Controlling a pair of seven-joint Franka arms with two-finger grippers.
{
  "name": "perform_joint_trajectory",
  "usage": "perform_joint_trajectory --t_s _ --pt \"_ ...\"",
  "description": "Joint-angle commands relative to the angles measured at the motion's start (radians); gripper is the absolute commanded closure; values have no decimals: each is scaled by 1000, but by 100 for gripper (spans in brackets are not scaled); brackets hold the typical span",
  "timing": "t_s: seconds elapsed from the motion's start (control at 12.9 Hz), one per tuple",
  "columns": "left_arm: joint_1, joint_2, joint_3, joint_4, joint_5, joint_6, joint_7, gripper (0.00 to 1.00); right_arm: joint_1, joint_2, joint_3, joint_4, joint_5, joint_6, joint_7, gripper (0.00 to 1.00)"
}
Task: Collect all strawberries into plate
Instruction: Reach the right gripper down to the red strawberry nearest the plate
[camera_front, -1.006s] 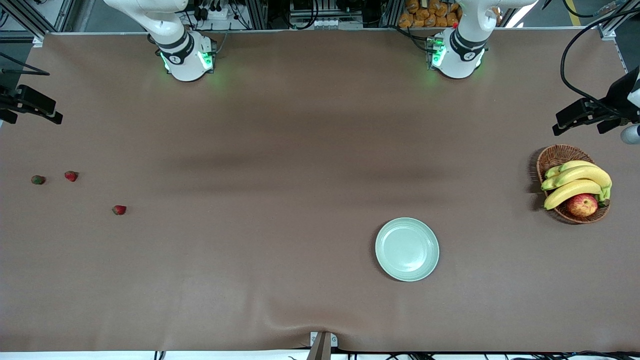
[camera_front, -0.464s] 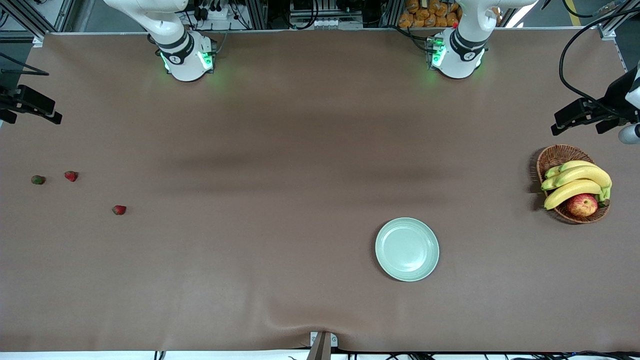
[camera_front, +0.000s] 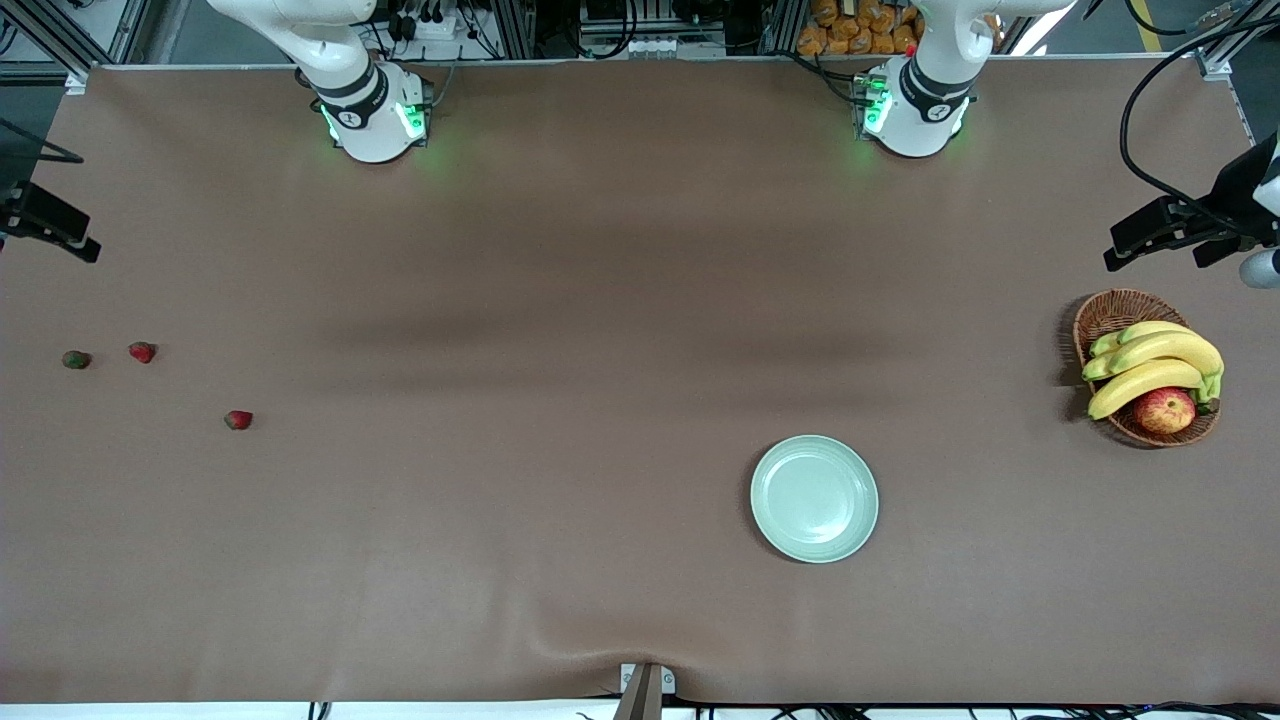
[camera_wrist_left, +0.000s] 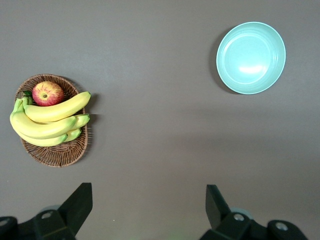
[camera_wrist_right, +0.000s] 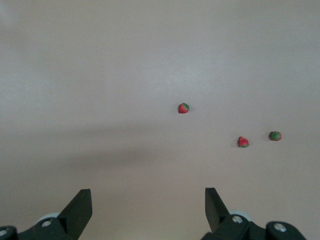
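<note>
Since the earlier front view the right gripper (camera_front: 45, 222), at the right arm's end of the table, has slid toward the table's edge, while the three strawberries (camera_front: 238, 420) lie unmoved on bare cloth, well apart from the plate (camera_front: 814, 499), their pointing too small to tell. The left wrist view shows the left gripper (camera_wrist_left: 148, 210) wide open, empty, over open table between the plate (camera_wrist_left: 251, 57) and the basket (camera_wrist_left: 56, 149) of bananas (camera_wrist_left: 47, 120) and an apple (camera_wrist_left: 47, 93). The right wrist view shows the right gripper (camera_wrist_right: 148, 209) spread wide, empty, above open cloth short of the strawberries (camera_wrist_right: 183, 108), whose green caps show here.
</note>
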Motion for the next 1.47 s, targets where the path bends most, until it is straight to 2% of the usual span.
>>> perform_joint_trajectory --t_s 0.0,0.31,0.7,1.08,1.39 --pt "5 16 1 15 1 -11 4 0 -18 70 12 20 -21 62 -12 0" --pt "5 18 2 15 3 -11 3 0 -40 220 10 18 -21 155 -9 0" --pt "5 26 1 15 1 -11 3 0 -93 373 10 17 -18 202 -7 0" --pt "5 26 1 15 1 -11 1 0 -73 498 10 14 -12 219 -7 0" --pt "7 26 1 15 1 -11 4 0 -82 530 12 -6 -2 316 -20 0"
